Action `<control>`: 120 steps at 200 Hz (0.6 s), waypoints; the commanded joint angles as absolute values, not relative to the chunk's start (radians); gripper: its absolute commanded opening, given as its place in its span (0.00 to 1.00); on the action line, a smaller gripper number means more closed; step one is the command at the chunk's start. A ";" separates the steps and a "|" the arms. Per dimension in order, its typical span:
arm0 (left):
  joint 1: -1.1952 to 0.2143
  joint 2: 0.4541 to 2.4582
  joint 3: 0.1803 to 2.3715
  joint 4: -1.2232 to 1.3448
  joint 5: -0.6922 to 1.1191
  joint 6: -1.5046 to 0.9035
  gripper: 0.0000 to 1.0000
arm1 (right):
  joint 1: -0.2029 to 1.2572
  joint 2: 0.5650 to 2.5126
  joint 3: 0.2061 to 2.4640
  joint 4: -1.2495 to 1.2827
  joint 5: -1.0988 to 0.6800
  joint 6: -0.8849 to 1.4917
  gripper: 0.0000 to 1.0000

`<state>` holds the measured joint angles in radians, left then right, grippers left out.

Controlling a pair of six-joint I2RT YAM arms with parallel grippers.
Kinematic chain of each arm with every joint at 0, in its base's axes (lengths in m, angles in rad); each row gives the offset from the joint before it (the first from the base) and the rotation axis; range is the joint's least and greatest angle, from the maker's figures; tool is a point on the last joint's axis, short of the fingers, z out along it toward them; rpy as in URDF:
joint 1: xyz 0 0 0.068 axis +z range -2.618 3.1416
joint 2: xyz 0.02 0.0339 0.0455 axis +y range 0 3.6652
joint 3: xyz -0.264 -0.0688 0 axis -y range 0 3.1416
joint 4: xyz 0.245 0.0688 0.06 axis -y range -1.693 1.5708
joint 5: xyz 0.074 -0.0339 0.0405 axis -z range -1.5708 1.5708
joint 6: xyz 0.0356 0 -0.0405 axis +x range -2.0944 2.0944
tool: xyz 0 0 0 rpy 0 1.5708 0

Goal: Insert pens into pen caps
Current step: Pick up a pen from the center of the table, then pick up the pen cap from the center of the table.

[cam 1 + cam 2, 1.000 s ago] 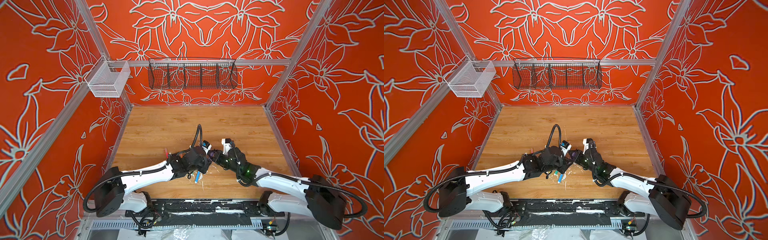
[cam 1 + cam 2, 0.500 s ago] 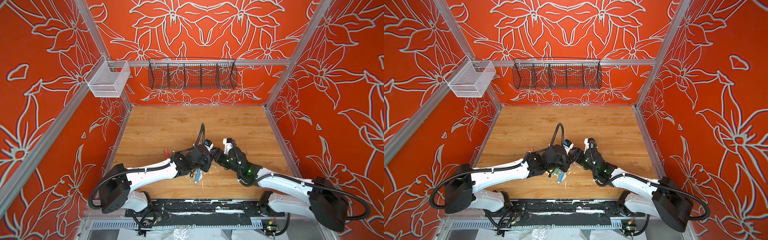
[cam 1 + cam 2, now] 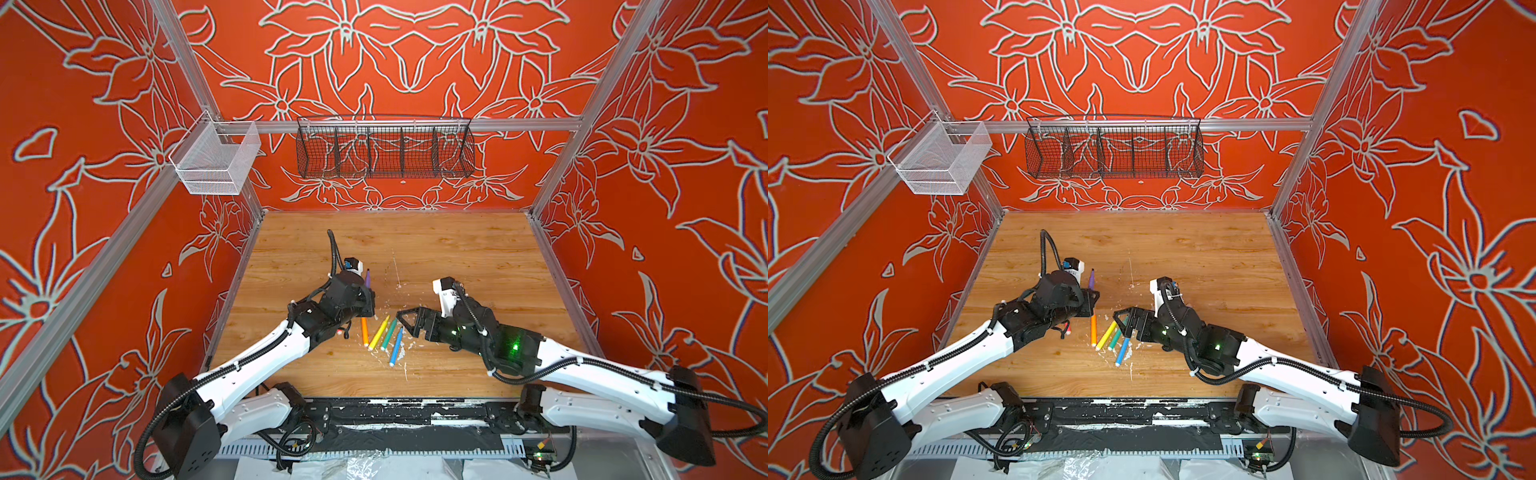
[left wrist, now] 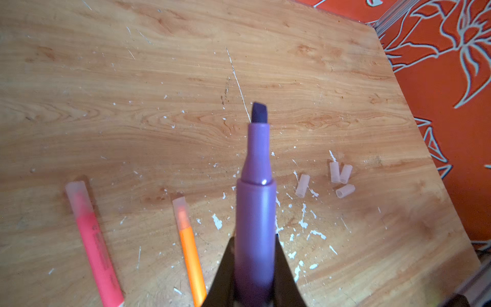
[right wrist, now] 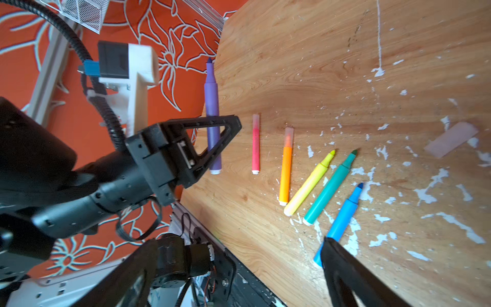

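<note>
In both top views we look steeply down from high over the near edge onto the whole table (image 3: 415, 249). Our wrist views sit close above it, and both show the purple pen (image 4: 255, 212) and the orange pen (image 5: 285, 172).

Bright, even overhead light; only soft, short shadows on the wooden table (image 3: 457, 257), no harsh glare. Both top views sharp, with wide-angle bowing at the edges. Wrist views softer: purple pen (image 4: 255, 226) up close is blurred, with a tiny glint.
</note>
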<state>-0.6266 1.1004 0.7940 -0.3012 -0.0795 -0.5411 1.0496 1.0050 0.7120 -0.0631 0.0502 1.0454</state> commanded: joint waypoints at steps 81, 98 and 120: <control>-0.626 0.883 0.585 -0.001 -0.055 -0.355 0.00 | 1.078 1.089 0.797 -0.121 0.066 0.931 0.98; -0.628 0.900 0.555 0.046 0.012 -0.344 0.00 | 1.098 1.108 0.806 -0.134 0.093 0.933 0.98; -0.642 0.914 0.549 0.088 0.068 -0.319 0.00 | 1.109 1.133 0.849 -0.205 0.087 0.893 0.97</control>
